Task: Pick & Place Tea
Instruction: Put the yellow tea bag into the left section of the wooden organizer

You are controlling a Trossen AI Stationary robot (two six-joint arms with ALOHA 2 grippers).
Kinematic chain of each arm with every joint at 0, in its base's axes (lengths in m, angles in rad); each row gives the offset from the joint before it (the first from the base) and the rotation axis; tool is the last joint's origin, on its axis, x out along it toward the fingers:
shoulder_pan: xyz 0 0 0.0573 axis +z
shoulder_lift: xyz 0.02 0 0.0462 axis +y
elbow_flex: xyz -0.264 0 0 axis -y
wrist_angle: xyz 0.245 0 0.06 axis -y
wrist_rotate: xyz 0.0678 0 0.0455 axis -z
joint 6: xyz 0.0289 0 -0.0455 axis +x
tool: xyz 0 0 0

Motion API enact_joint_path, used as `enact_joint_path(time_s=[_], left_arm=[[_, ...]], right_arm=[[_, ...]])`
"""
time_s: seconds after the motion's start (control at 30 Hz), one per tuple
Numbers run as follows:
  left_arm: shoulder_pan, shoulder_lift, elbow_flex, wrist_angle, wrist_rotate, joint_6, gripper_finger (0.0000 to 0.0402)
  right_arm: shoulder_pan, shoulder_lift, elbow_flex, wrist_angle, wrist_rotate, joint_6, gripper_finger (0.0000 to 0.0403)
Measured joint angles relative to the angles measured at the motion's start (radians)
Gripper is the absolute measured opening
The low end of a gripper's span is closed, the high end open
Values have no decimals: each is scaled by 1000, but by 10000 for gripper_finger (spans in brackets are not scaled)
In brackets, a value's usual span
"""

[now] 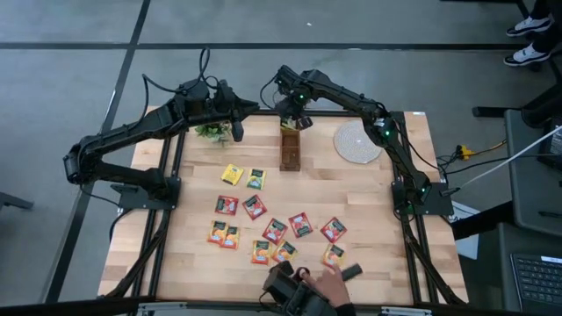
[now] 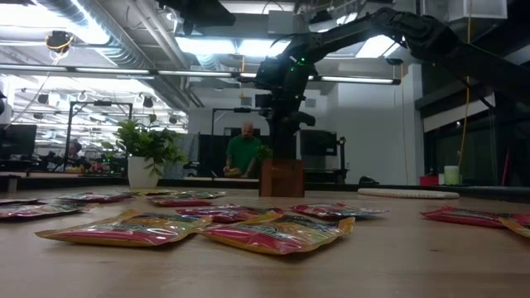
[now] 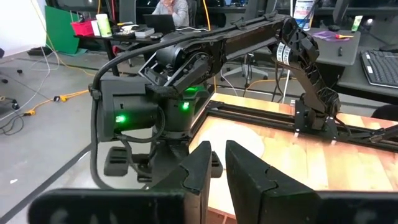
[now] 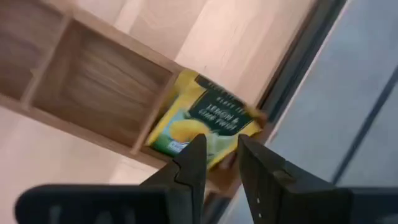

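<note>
Over the far end of the wooden organiser box (image 4: 93, 81), a yellow-green tea sachet (image 4: 208, 124) sits tilted in the end compartment, one corner riding up on the divider and another poking past the outer wall. The compartment next to it looks empty. More tea sachets (image 1: 277, 230) lie scattered flat across the near half of the table (image 1: 395, 254), well apart from the box (image 1: 291, 149), with a yellow pair (image 1: 243, 176) between the two.

What could go wrong: the sachet is not seated flat, so it may spring up or tip over the box wall toward the table edge when the fingers pull away. A fingertip could also drag it back out if it catches the foil.

Just above that sachet is the right gripper (image 4: 216, 165), its fingers parted only a little. It seems to have let go, though from this angle I cannot be sure the tips are clear of the packet. Beside the small potted plant (image 1: 212, 131) at the far edge, the left gripper (image 3: 217, 180) waits, fingers nearly together and holding nothing. A person's hand (image 1: 332, 283) rests at the near edge, close to the scattered sachets.
</note>
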Motion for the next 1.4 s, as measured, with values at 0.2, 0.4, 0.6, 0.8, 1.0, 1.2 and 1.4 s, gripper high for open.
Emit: enact_joint_path(time_s=[0.2,0.4,0.6,0.8,1.0,1.2,1.4], left_arm=[[0,0,0,0,-1,0,47],[0,0,0,0,-1,-8,43],[0,0,0,-12,-1,-9,46],[0,-1,-1,-62,-1,-33,44],[0,-24,-1,-67,7,-16,41],[0,-46,-1,-82,6,-2,44],[0,-93,-47,-85,6,-15,39]], right_arm=[[17,0,0,-25,59,445,94],[47,-3,17,-176,57,609,73],[100,-26,18,-264,45,624,9],[146,-98,17,-266,46,701,5],[168,-203,18,-238,22,794,4],[193,-280,13,-179,-35,895,2],[268,-291,-1,-155,-35,936,2]])
